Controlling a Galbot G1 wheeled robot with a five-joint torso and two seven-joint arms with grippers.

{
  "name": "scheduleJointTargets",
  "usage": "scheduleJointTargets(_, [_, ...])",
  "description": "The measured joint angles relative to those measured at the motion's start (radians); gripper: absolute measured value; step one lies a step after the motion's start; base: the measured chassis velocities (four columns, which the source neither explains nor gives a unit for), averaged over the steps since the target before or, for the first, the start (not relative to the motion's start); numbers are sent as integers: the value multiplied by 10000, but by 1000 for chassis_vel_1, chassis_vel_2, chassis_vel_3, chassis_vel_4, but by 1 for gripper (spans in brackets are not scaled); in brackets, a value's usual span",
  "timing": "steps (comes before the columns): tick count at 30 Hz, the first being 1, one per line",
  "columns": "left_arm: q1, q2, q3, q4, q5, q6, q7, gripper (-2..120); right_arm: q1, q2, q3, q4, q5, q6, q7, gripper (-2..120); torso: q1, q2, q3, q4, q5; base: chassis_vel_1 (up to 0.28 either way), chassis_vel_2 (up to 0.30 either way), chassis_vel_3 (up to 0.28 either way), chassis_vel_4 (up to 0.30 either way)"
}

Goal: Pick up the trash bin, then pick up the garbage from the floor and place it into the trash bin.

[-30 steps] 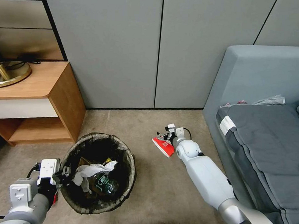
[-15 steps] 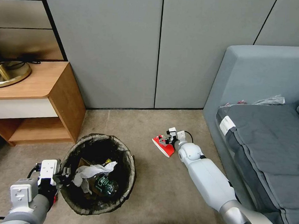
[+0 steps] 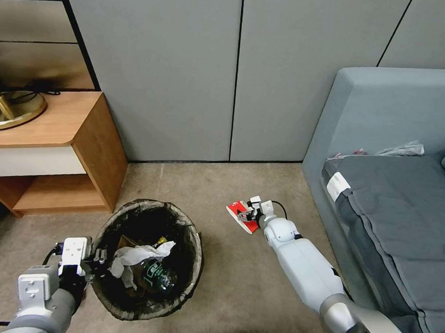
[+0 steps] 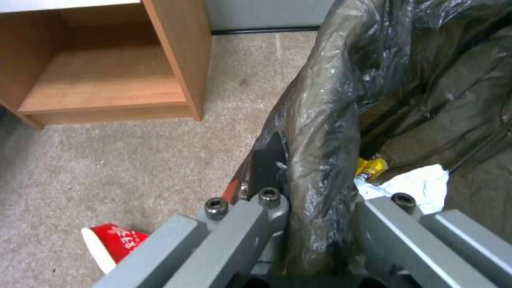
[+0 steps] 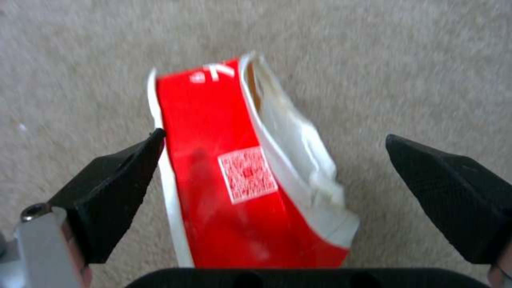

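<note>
Beige floor (image 3: 236,268) between nightstand and sofa. Left hand (image 4: 315,208) clamped on trash bin (image 3: 149,257) rim. Right hand (image 5: 275,160), fingers apart, straddles flattened red-and-white cup (image 5: 235,172) lying on the carpet.

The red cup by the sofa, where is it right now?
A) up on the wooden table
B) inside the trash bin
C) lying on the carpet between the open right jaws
C: the red cup lies on the carpet, between the right gripper jaws, spread apart.
</note>
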Motion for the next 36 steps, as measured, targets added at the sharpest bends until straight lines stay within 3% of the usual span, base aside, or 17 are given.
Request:
scheduleJointTargets(15, [-33, -14, 53, 0, 72, -24, 2, 0, 236, 275, 83, -1218, -243, 408, -121, 100, 0, 0, 0, 0, -1, 0, 0, 0, 0])
scheduleJointTargets(19, [-29, -22, 78, 0, 100, -29, 2, 0, 229, 248, 92, -1183, -245, 440, -202, 82, 0, 0, 0, 0, 0, 0, 0, 0, 0])
scheduleJointTargets(24, [-27, -9, 97, 0, 112, -32, 6, 0, 208, 213, 94, -1040, -245, 448, -209, 69, 0, 0, 0, -1, 0, 0, 0, 0, 0])
scheduleJointTargets(25, [-27, -6, 106, 0, 114, -33, 8, 0, 208, 206, 96, -1006, -244, 454, -209, 61, 0, 0, 0, -1, -1, 0, 0, 0, 0])
scheduleJointTargets(31, [-21, 6, 112, 0, 118, -35, 11, 0, 214, 201, 96, -998, -245, 488, -212, 45, 0, 0, 0, -1, -1, 0, 0, 0, 0])
scheduleJointTargets(35, [-21, 18, 115, 0, 122, -39, 16, 0, 200, 199, 99, -960, -276, 564, -215, 25, -1, 0, 0, 0, -1, 0, 0, 0, 0])
scheduleJointTargets(36, [-21, 18, 115, 0, 122, -39, 16, 0, 200, 199, 99, -960, -276, 564, -215, 25, -1, 0, 0, 0, -1, 0, 0, 0, 0])
